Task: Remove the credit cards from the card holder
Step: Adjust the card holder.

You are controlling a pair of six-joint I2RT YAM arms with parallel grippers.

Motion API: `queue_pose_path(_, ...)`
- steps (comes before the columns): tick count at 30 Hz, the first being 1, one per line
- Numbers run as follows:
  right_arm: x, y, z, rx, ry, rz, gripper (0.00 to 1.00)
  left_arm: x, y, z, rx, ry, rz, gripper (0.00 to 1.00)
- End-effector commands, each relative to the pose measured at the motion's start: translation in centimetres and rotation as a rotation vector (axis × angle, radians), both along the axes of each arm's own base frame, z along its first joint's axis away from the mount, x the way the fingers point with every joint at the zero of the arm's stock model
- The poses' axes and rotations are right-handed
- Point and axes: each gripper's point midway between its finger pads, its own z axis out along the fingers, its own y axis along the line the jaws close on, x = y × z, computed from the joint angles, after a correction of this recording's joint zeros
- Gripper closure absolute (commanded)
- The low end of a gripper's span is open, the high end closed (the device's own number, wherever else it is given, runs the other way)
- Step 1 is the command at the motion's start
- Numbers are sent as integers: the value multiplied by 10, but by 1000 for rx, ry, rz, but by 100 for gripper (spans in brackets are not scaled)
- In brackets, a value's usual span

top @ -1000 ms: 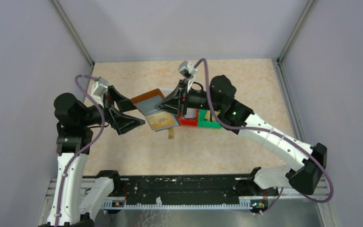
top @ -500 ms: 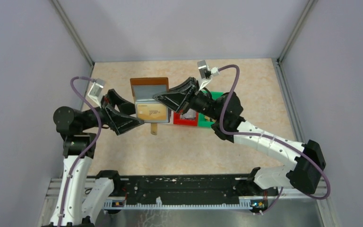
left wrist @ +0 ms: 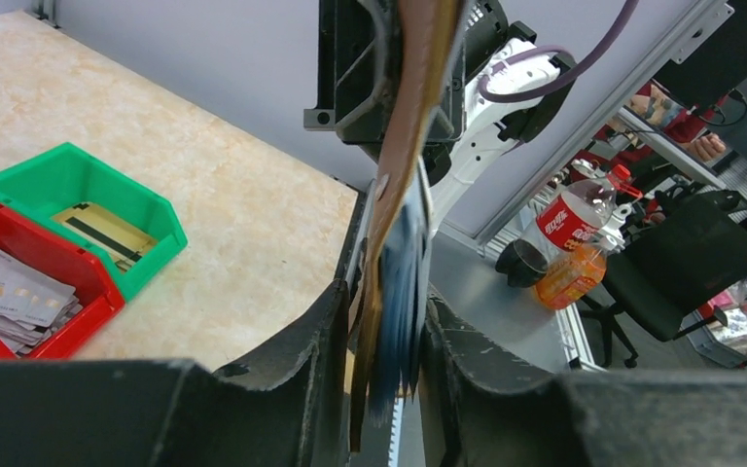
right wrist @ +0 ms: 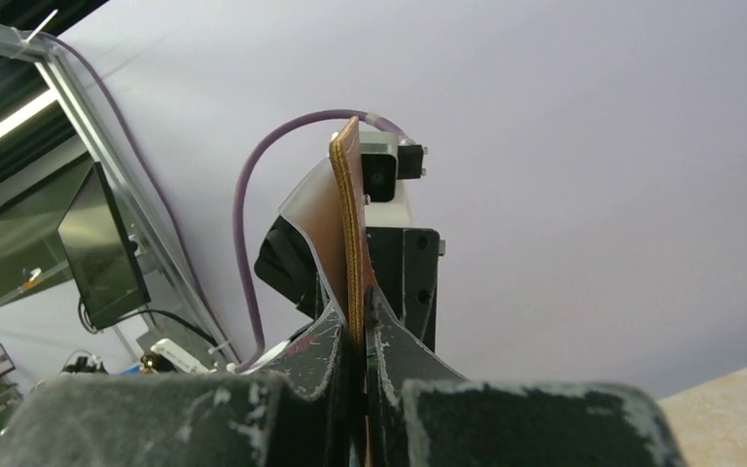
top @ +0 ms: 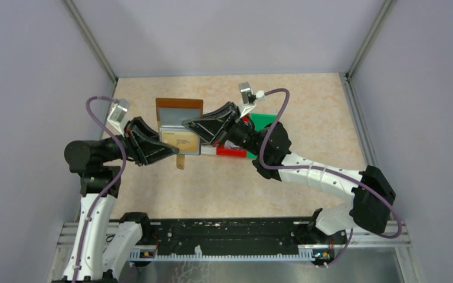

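The brown card holder hangs open in the air between both grippers, its snap tab dangling. A gold credit card shows in its front clear sleeve. My right gripper comes in from the right, shut on the holder's brown cover. From the left, my left gripper has its fingers pressed close on both sides of the bluish sleeves and the brown edge. More credit cards lie loose: silvery ones and a gold one.
A red bin with the silvery cards and a green bin with the gold card stand side by side on the table, below and right of the grippers in the top view. Grey walls enclose the table; the rail runs along its near edge.
The right arm raised the holder and turned it square to the camera. The left jaws, wide open a second ago, have closed in on the sleeves. The right grip is unchanged.
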Motion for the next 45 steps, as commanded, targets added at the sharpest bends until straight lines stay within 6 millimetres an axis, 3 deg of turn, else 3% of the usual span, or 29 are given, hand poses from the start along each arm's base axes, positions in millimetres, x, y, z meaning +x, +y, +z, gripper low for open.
queue_pose_path(1, -7, -10, 19, 103, 16, 15, 100, -8, 0, 4, 14, -59, -23, 67)
queue_pose_path(6, 7, -6, 4, 31, 120, -25, 100, -8, 0, 3, 43, -100, -27, 87)
queue_pose_path(9, 11, -2, -2, -17, 160, -33, 100, -9, 0, 1, 68, -135, -31, 91)
queue_pose_path(11, 10, 0, -4, -32, 165, -16, 90, -11, 1, 1, 80, -155, -38, 94)
queue_pose_path(12, 10, 1, -4, -41, 162, -10, 81, -13, 1, 1, 86, -167, -44, 96)
queue_pose_path(13, 12, 2, -7, -62, 167, -6, 65, -14, 1, 1, 92, -175, -48, 97)
queue_pose_path(15, 16, 0, -8, -85, 167, -7, 49, -17, 1, -1, 108, -189, -59, 98)
queue_pose_path(18, 18, -6, -4, -104, 151, 37, 45, -20, 2, -4, 129, -206, -81, 99)
queue_pose_path(22, 14, -10, -4, -152, 127, 97, 59, -22, 2, -7, 145, -221, -98, 100)
queue_pose_path(28, 2, -9, 7, -173, 77, 164, 89, -17, 2, -10, 156, -239, -95, 100)
queue_pose_path(29, 2, -9, 10, -166, 78, 169, 96, -16, 2, -9, 157, -244, -91, 98)
queue_pose_path(30, 2, -10, 12, -156, 80, 173, 100, -15, 2, -11, 157, -228, -88, 82)
queue_pose_path(31, 1, -11, 14, -142, 85, 177, 100, -14, 2, -11, 157, -222, -84, 60)
queue_pose_path(32, 1, -12, 16, -124, 92, 182, 100, -13, 2, -12, 156, -216, -79, 45)
queue_pose_path(34, 0, -15, 21, -80, 108, 196, 100, -13, 2, -13, 155, -209, -73, 32)
queue_pose_path(39, -2, -25, 24, 36, 143, 225, 100, -16, 2, -11, 146, -213, -76, 30)
queue_pose_path(45, -6, -15, 15, 16, 141, 233, 100, -18, 1, -2, 118, -193, -75, 35)
